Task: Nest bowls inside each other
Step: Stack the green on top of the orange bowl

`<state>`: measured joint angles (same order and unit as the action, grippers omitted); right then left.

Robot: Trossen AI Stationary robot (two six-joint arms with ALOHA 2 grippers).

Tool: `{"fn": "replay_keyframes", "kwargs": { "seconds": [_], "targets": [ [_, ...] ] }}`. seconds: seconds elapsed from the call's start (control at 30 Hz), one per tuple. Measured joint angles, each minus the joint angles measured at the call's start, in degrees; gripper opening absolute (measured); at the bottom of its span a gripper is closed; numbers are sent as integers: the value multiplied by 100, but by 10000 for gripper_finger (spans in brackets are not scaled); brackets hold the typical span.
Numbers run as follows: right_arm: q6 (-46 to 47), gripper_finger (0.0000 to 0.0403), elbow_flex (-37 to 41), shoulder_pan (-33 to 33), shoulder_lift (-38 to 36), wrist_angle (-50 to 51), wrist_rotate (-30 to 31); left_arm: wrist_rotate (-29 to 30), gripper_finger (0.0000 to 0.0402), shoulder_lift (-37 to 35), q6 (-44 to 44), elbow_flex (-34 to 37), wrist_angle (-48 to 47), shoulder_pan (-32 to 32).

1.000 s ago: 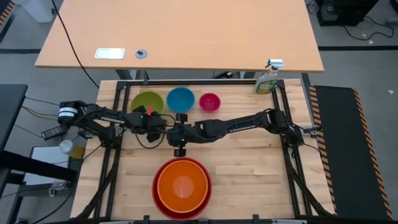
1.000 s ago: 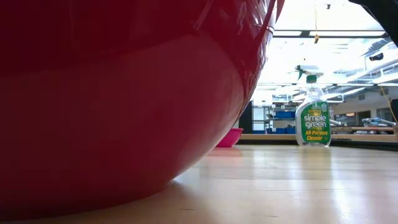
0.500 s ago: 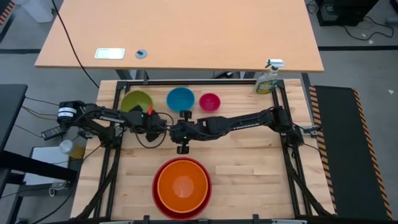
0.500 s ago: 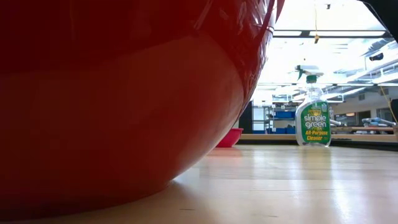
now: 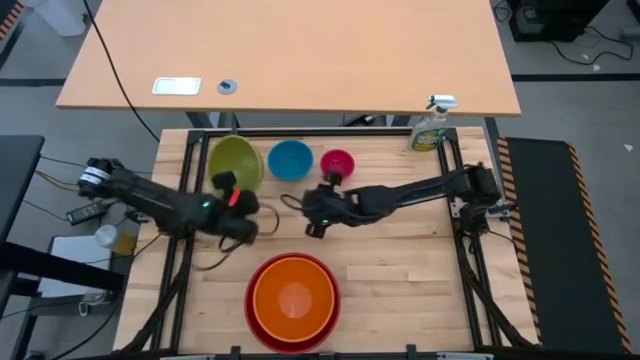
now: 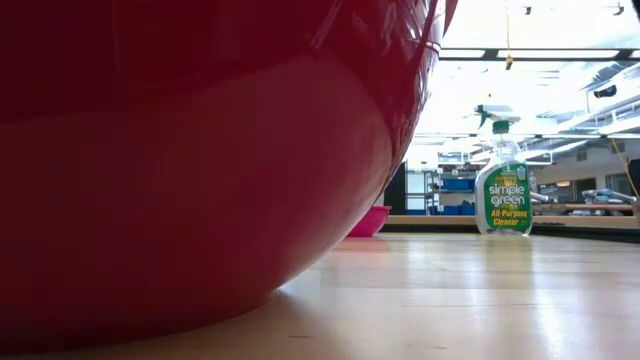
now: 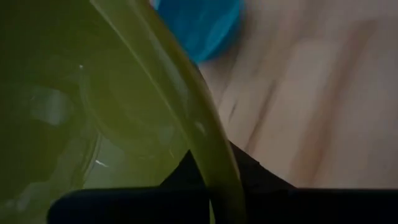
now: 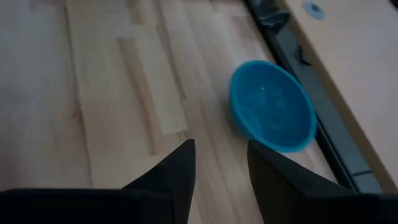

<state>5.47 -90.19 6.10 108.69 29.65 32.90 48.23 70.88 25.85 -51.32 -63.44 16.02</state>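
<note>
The lime green bowl [image 5: 236, 162] hangs tilted at the far left of the table, with my left gripper [image 5: 232, 192] shut on its near rim. The blue bowl [image 5: 291, 160] and the small magenta bowl [image 5: 338, 162] stand on their bases to its right. The orange bowl [image 5: 293, 293] sits inside the red bowl [image 5: 258, 322] near the front edge. My right gripper [image 5: 311, 210] hovers open over mid-table, nearer the front edge than the blue bowl [image 8: 272, 114], with nothing between its fingers. My left gripper pinches the green bowl's rim [image 7: 208, 149] on the bowl's near side; the wall runs down between the two fingers, one inside and one outside. The fingers come slanting down from the table's near left. The bowl is tilted and looks raised off the table.
A green spray bottle [image 5: 432, 127] stands at the far right corner. In the low view the red bowl [image 6: 190, 170] fills the left side, with the magenta bowl [image 6: 371, 222] and the bottle [image 6: 505, 190] beyond. Bare wood lies right of the stacked bowls.
My left gripper has shut on the green bowl's near rim, then risen and drawn back toward the near edge. The bowl has come up from lying flat and now tilts. My right gripper has drawn back toward the table's right and turned toward the blue bowl.
</note>
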Motion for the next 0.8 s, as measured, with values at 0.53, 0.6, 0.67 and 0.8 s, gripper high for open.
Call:
{"fn": "replay_keyframes", "kwargs": {
  "seconds": [0.53, 0.6, 0.67, 0.8],
  "targets": [
    [840, 152, 2431, 51, -1957, -1386, -66, -2754, 18, -1, -2913, -947, 3543, 2963],
    [903, 152, 2453, 46, -1938, -1402, -179, -2862, 15, 262, -2902, -945, 3824, 3045],
    [943, 152, 2453, 46, -1899, -1485, -292, -2907, 14, 577, -2904, -945, 3893, 3043],
    [1001, 152, 2453, 61, -1885, -1510, -454, -3205, 15, 1176, -2849, -940, 3759, 2852]
  ]
}}
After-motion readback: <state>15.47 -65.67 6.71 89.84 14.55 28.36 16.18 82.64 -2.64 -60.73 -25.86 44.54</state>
